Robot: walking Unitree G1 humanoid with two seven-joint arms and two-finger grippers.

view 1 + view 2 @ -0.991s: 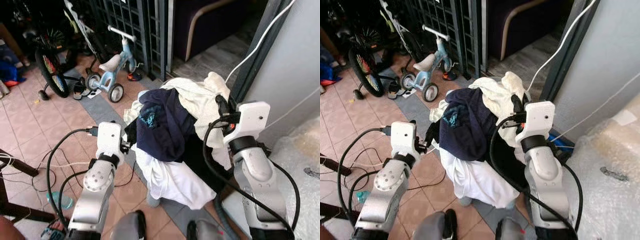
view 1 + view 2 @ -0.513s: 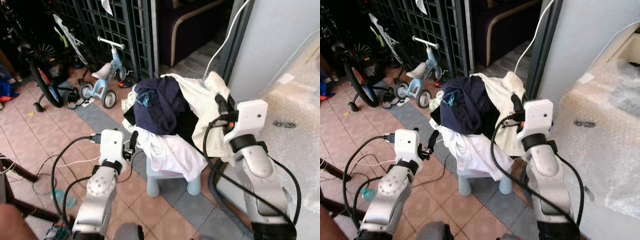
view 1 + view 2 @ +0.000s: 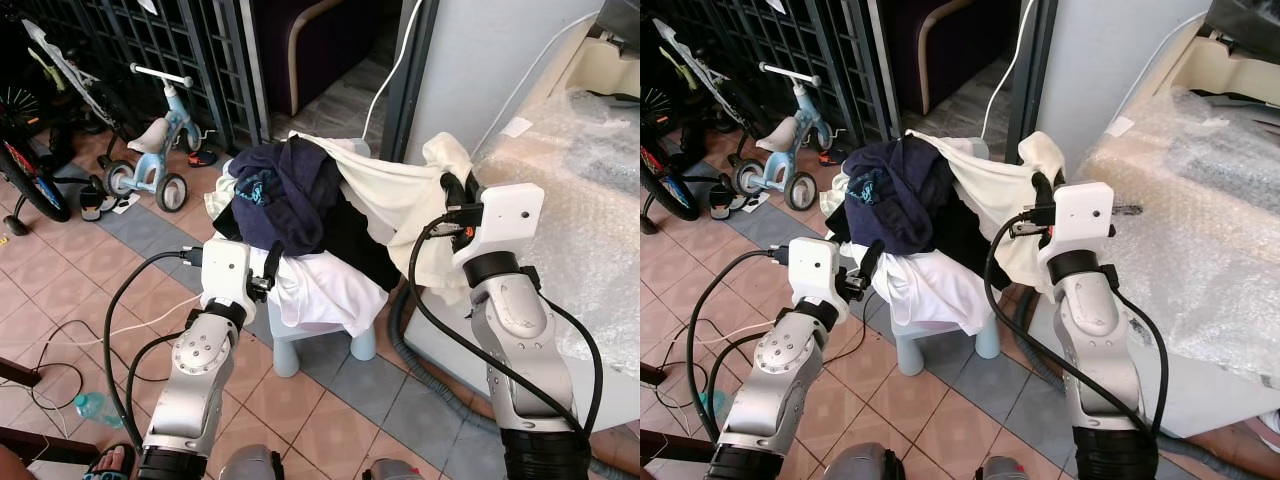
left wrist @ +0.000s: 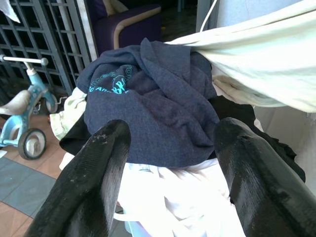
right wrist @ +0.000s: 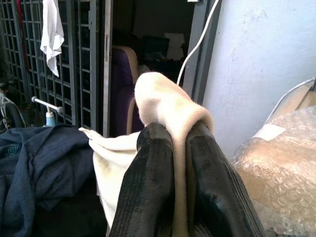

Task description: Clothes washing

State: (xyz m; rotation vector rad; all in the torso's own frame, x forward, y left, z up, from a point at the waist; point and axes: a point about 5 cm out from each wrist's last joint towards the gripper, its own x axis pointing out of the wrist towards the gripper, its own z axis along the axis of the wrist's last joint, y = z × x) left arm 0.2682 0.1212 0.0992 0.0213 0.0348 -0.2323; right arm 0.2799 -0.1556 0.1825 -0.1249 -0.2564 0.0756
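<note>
my right gripper [image 5: 178,163] pinches the cream garment [image 3: 390,195], stretched rightward off the clothes pile [image 3: 290,215]. my left gripper [image 4: 170,173] spreads wide just near of it. pile sits on a blue stool [image 3: 310,345], tiled floor [image 3: 60,260].

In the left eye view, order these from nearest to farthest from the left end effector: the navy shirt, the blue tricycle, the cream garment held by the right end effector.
1. Navy shirt: on top of the pile, just ahead of the left end effector.
2. Cream garment: farther to the right, pinched by the right end effector.
3. Blue tricycle: farthest, off to the left by the black gate.
</note>
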